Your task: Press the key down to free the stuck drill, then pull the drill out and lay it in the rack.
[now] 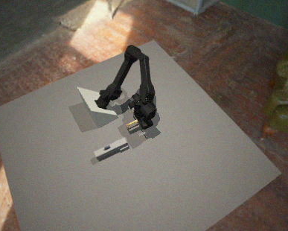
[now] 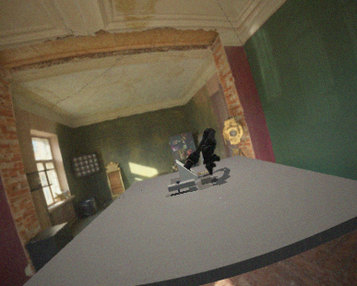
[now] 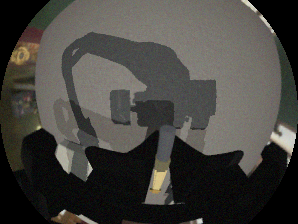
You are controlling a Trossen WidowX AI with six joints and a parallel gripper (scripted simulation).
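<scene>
My gripper (image 1: 146, 124) (image 3: 162, 133) is low over the mat and shut on the drill (image 1: 132, 123) (image 3: 159, 179), which has a grey shank and a gold part. The drill is clear of the long pale housing (image 1: 118, 145) (image 2: 187, 185), which lies to the lower left of the gripper in the top view. The small dark blue key (image 1: 107, 147) sits on top of the housing. Grey blocks (image 3: 120, 106) in the arm's shadow in the wrist view look like parts of the rack; which parts they are is unclear. The fingers hide some of the drill.
A pale sloped board (image 1: 88, 97) (image 2: 185, 170) stands behind the housing, left of the gripper in the top view. The arm's upper links pass near it. The grey table top (image 1: 199, 175) (image 2: 246, 221) carries these things, and the arm's shadow falls across it.
</scene>
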